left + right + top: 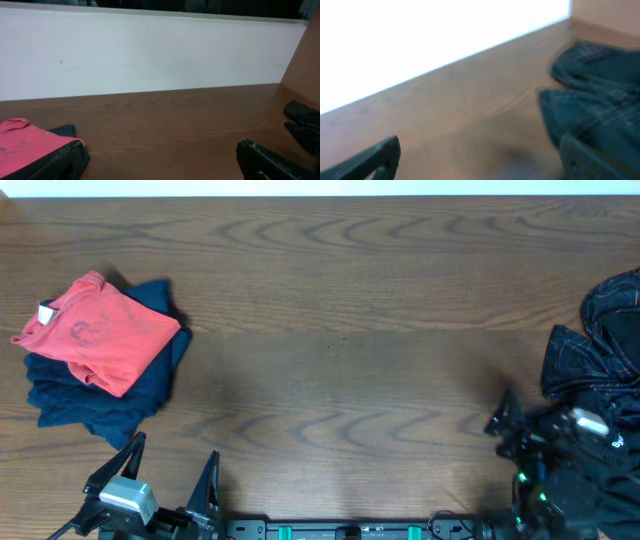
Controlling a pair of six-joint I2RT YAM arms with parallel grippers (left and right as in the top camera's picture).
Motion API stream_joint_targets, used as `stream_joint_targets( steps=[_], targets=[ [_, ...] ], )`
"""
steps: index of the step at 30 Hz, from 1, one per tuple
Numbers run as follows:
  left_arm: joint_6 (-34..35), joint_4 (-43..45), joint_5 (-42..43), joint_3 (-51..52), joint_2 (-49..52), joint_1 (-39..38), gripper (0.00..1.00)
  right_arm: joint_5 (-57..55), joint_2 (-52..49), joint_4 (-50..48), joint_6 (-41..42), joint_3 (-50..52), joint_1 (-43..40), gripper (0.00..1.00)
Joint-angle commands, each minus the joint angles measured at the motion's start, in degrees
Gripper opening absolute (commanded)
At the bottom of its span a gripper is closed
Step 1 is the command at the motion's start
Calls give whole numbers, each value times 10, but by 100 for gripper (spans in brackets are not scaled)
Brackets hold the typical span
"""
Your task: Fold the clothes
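Note:
A folded red shirt [100, 330] lies on a folded dark blue garment [110, 395] at the table's left. It also shows in the left wrist view [25, 142]. A crumpled dark garment [600, 350] lies at the right edge and also shows in the right wrist view [595, 95]. My left gripper [170, 470] is open and empty near the front edge, in front of the folded stack. My right gripper [515, 430] is open and empty at the crumpled garment's near left edge; the right wrist view is blurred.
A white wall [150, 50] runs along the table's far edge. The wooden table [350, 350] stretches between the folded stack and the crumpled garment.

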State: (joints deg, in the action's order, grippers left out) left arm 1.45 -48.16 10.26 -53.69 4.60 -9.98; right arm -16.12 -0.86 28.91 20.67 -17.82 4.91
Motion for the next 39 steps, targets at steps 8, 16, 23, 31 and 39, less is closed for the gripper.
stream_joint_targets(
  steps=[8,16,23,31,39],
  targets=[
    [-3,2,-5,2,-2,-2,98,45,6,-257,-74,175,-4,99],
    [-3,2,-5,2,-2,-2,98,71,5,-257,-75,175,-3,99],
    [-3,2,-5,2,-2,-2,98,71,5,-257,-75,175,-3,99],
    [-3,2,-5,2,-2,-2,98,71,5,-257,-75,175,-3,99],
    [-3,2,-5,2,-2,-2,98,71,5,-257,-75,175,-3,99]
  ],
)
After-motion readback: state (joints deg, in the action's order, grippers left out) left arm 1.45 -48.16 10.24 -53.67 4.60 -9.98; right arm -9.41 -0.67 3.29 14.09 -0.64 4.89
